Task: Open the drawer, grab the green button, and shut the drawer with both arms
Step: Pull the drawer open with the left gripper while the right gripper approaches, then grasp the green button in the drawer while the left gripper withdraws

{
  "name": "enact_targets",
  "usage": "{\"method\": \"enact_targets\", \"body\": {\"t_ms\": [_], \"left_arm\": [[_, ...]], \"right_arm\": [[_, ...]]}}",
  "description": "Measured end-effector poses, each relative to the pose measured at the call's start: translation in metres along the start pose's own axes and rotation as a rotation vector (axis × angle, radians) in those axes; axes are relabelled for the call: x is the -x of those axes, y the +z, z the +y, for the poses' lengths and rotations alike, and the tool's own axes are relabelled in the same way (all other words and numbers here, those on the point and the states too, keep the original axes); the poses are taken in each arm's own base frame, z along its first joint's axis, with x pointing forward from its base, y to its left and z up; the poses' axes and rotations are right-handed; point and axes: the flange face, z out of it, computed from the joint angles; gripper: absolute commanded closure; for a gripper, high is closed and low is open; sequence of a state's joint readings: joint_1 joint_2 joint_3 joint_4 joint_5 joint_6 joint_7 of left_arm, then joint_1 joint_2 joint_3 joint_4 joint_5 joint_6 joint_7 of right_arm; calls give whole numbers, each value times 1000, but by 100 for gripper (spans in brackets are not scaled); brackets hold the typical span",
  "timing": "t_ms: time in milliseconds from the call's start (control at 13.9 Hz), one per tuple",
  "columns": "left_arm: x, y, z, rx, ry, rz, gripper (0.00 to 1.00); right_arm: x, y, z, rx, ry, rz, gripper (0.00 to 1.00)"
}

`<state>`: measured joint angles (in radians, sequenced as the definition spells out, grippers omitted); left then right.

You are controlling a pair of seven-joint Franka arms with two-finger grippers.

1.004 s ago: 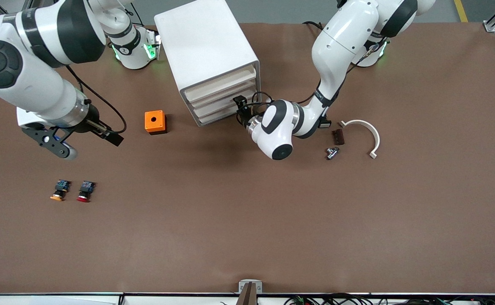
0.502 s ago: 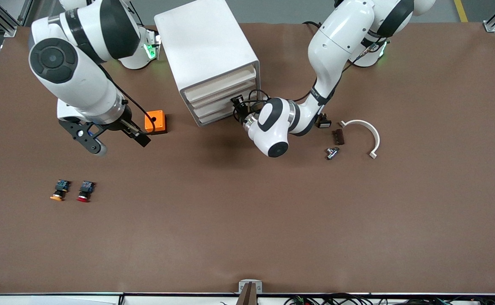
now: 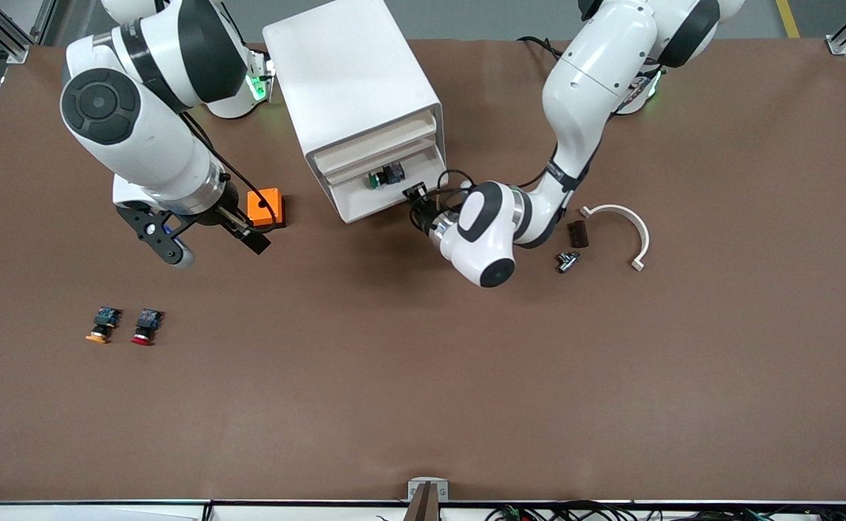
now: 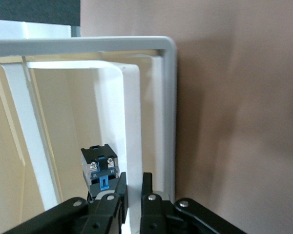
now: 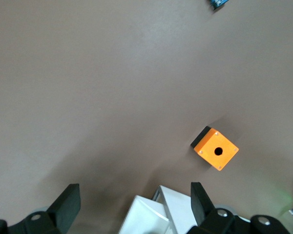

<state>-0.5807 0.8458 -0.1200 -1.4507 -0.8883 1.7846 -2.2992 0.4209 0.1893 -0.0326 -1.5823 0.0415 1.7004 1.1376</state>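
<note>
One of the white cabinet's point(image 3: 350, 72) lower drawers point(image 3: 383, 205) stands pulled partway out. The green-capped button point(image 3: 385, 176) lies in it, near the middle. My left gripper point(image 3: 417, 202) is shut on the drawer's front wall. In the left wrist view the fingers point(image 4: 133, 183) pinch the white wall point(image 4: 132, 122), with the button's black and blue rear point(image 4: 100, 168) just inside. My right gripper point(image 3: 239, 223) hangs open and empty over the table beside the orange box point(image 3: 264, 206). Its wide-apart fingers point(image 5: 134, 192) frame the cabinet's corner point(image 5: 161, 214).
An orange-capped button point(image 3: 102, 324) and a red-capped button point(image 3: 146, 327) lie on the table nearer the camera, toward the right arm's end. A white curved bracket point(image 3: 622, 228), a dark brown block point(image 3: 577, 233) and a small metal part point(image 3: 567, 260) lie toward the left arm's end.
My left gripper has shut on the drawer's front and drawn it out toward the camera, which uncovered the green button. The right arm has swung in toward the orange box and cabinet.
</note>
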Motion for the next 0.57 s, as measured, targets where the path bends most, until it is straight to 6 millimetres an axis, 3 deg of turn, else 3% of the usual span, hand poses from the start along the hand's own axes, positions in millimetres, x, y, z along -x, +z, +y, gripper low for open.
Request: {"method": "enact_targets", "body": {"t_ms": [143,287,358,430,502,574], "left_arm": [[-5,-34,15,18,42,-48,86],[-13,-60,30,33,87,-89,79],[-14,-71,36,43,110,-109,70],[-15,-79,40,53,129,-124,44],[-16,-85,43,62,148,-135,7],[-15,-91,44,72,163,-148,1]], "right_arm": [[5,-2,-5,-36,33,-15,0],[22,0,-15,-45,55,-21,0],[36,5,-23,-49,76,-20,0],[54,14,-33,-55,98,-18,0],[75,25,-43,-65,118,-15,0],[97,38,-54,-79,144,-12,0]]}}
